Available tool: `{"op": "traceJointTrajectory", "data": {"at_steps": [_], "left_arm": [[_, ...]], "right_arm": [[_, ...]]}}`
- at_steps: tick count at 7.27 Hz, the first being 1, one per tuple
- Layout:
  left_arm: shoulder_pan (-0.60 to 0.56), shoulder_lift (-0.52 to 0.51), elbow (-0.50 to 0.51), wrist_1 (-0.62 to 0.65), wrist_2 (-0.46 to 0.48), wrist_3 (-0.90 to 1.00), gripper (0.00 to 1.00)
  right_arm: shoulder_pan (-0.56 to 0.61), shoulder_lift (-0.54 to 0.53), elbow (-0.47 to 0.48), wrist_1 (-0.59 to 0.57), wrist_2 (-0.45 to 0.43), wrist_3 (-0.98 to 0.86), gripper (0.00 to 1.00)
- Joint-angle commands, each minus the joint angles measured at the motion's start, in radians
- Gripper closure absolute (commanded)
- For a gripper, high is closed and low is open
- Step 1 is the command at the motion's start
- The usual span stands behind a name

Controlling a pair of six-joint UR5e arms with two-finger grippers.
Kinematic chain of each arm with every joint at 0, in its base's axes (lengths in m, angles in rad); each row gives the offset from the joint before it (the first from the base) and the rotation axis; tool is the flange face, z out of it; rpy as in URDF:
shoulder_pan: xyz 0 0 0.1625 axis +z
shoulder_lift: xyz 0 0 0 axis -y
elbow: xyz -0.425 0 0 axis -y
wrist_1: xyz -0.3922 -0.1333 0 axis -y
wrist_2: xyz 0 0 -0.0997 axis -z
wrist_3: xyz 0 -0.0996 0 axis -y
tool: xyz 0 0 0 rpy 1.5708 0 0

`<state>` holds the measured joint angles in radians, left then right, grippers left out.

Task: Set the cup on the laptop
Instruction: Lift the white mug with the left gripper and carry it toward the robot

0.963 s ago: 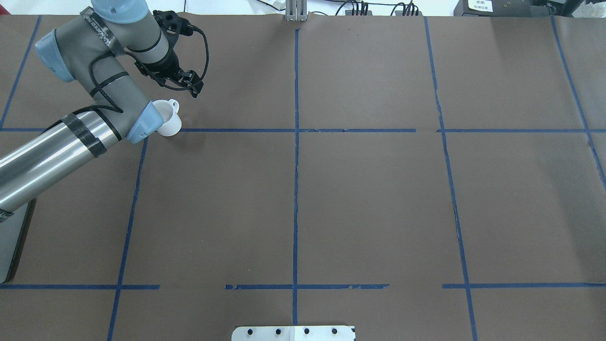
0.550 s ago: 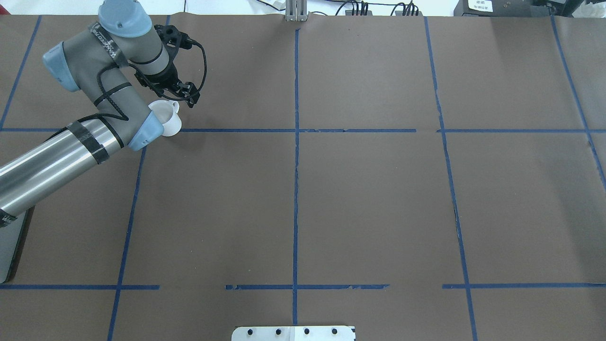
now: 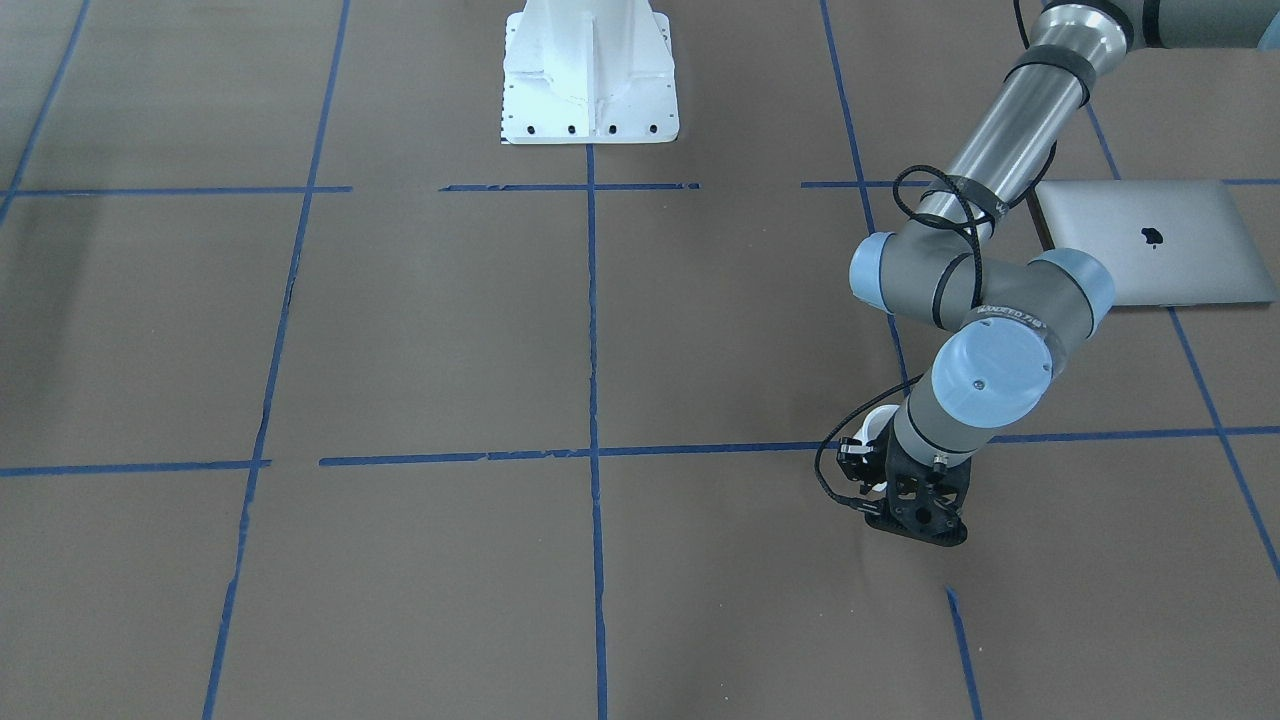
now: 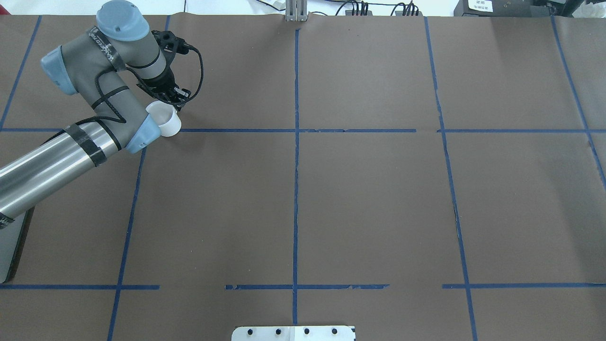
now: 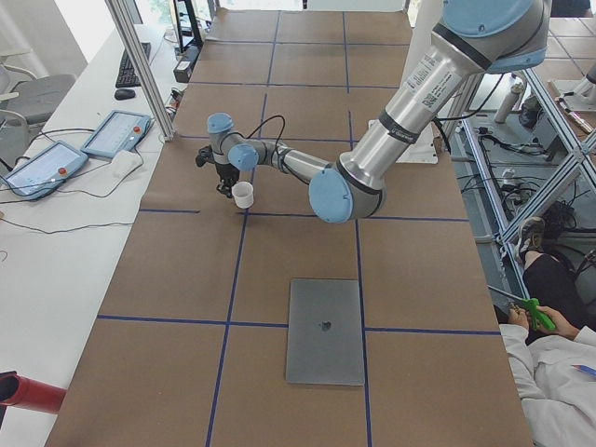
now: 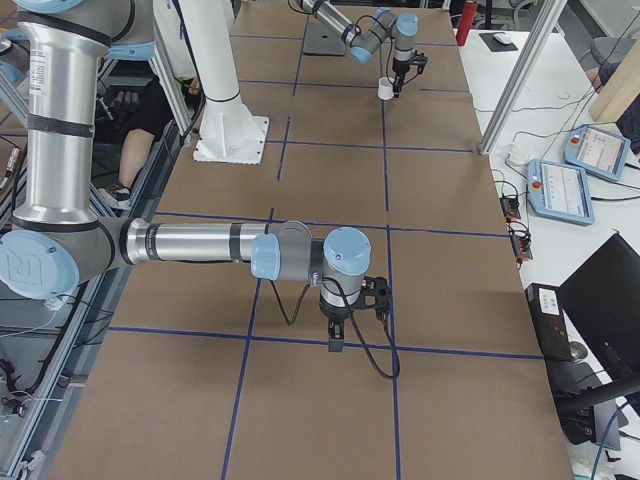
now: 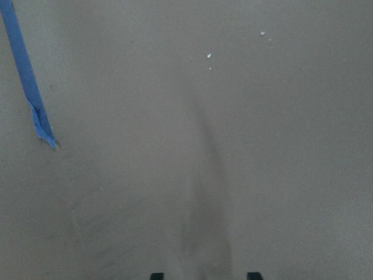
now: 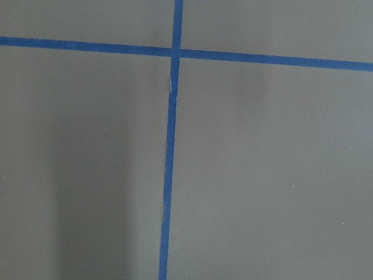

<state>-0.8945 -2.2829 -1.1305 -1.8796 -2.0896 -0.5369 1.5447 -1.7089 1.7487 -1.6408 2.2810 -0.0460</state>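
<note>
The cup (image 4: 164,119), a small white mug, stands upright on the brown table at the far left, partly behind my left arm. It also shows in the exterior left view (image 5: 243,195) and, mostly hidden by the wrist, in the front view (image 3: 878,424). My left gripper (image 4: 179,100) points down just beyond the cup, over its handle side. Its fingertips (image 7: 252,275) stand apart with only bare table between them. The laptop (image 3: 1150,255) lies closed and flat near the robot's side of the table (image 5: 324,331). My right gripper (image 6: 335,345) hangs over bare table; I cannot tell whether it is open or shut.
Blue tape lines (image 4: 296,142) divide the brown table cover into a grid. The white robot base (image 3: 590,75) stands at the table's near edge. Teach pendants (image 6: 565,190) lie on the white bench beyond the far edge.
My left gripper has moved down and toward the cup, from beyond its right side to right at its handle, which is now hidden. The cup has stayed put.
</note>
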Motion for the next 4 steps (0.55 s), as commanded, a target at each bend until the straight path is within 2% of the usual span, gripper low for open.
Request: {"op": "traceJointTrajectory", "data": {"at_steps": [1,2,3,4], "left_arm": [[-0.038,0.038,-0.128,0.086,-0.01,0.006,1.0],[-0.05,0.145,-0.322,0.187,-0.01,0.006,1.0],[-0.079,0.251,-0.462,0.245,-0.012,0.006,1.0],[-0.11,0.337,-0.52,0.246,-0.024,0.006,1.0]], "right_arm": [[0.0,0.0,0.0,-0.001,0.0,0.0,0.0],[0.0,0.0,0.0,0.001,0.0,0.0,0.0],[0.0,0.0,0.0,-0.001,0.0,0.0,0.0],[0.0,0.0,0.0,0.001,-0.002,0.0,0.0]]}}
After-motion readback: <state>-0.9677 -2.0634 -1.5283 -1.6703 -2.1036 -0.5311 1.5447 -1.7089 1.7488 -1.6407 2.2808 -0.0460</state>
